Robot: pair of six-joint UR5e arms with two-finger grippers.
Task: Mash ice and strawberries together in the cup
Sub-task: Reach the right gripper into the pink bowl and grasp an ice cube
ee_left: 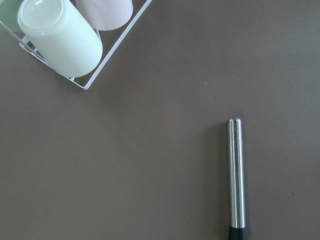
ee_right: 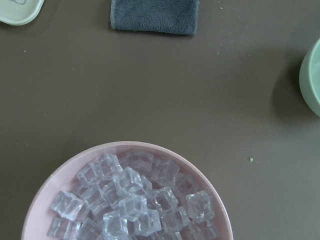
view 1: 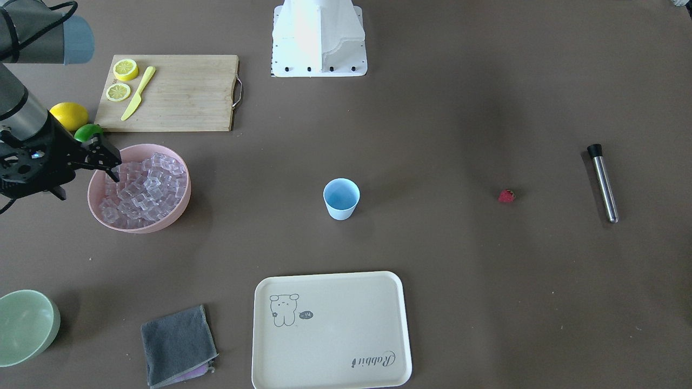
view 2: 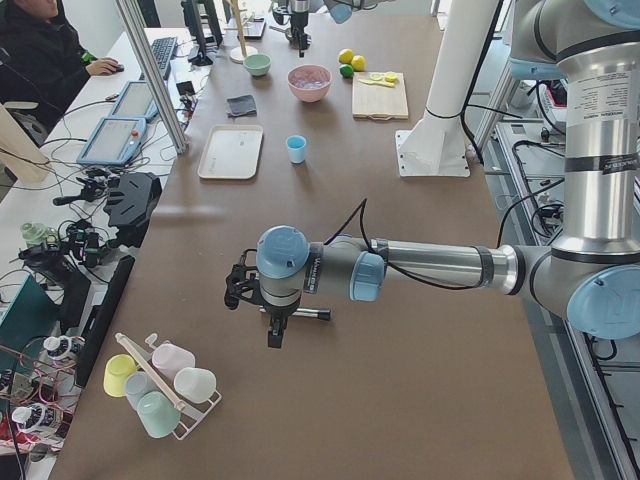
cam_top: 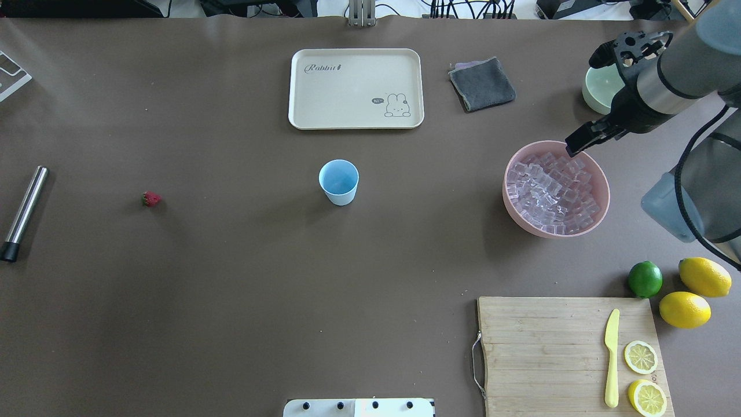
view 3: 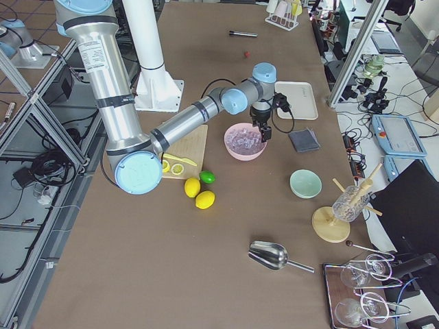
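The counter (cam_top: 231,289) was dull brown. The cup (cam_top: 338,181) was light blue, the strawberry (cam_top: 151,198) red, the ice (cam_top: 550,194) clear and colourless in a pink bowl (view 1: 96,192). Beyond the cup, the tray (cam_top: 347,87) was cream with a grey line-drawn rabbit and script; the cloth (cam_top: 482,84) was dark grey, the lime (cam_top: 645,278) green, the lemons (cam_top: 704,276) bright yellow

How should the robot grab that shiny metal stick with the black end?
Grip the metal stick around the middle of its shaft, coming straight down from above. It lies flat on the table, long and thin, so jaws closing across its narrow width should probably hold it balanced.
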